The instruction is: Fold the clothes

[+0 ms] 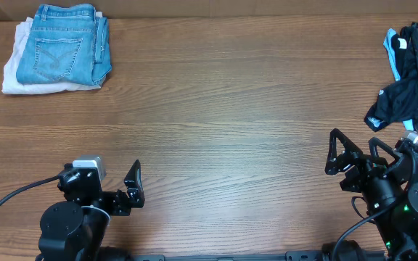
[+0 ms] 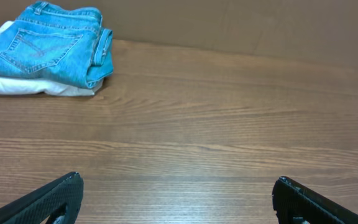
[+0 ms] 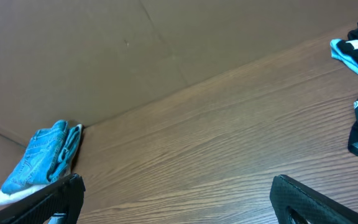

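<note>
**A:** Where did the jeans (image 1: 64,45) lie from the arms?

**B:** In the far left corner of the table (image 1: 231,109), well apart from both. The left gripper (image 1: 134,185) sat by the near edge, and the jeans lay ahead of it and off to its left. The right gripper (image 1: 352,148) was at the near right, with nearly the whole table between it and them. The left arm was clearly the nearer.

**A:** How were they lying?

**B:** Already in a compact folded bundle with a back pocket facing up. The waistband was toward the far edge and the layered edges faced right. The bundle ran a little longer front to back than across. It rested on a cream garment (image 1: 13,76), which showed along its left and near sides.

**A:** And the hands?

**B:** Both had their fingers spread wide and held nothing. Each wrist view showed bare wood between the two fingers.

**A:** Was anything in the way?

**B:** No, the wood between the left gripper and the jeans was bare. A black garment (image 1: 412,72) lay crumpled at the far right, just ahead of the right gripper. A cardboard wall (image 3: 104,50) stood close behind the jeans, so I judged a reach from the near side would suit better than one from behind. The jeans themselves looked done.
</note>
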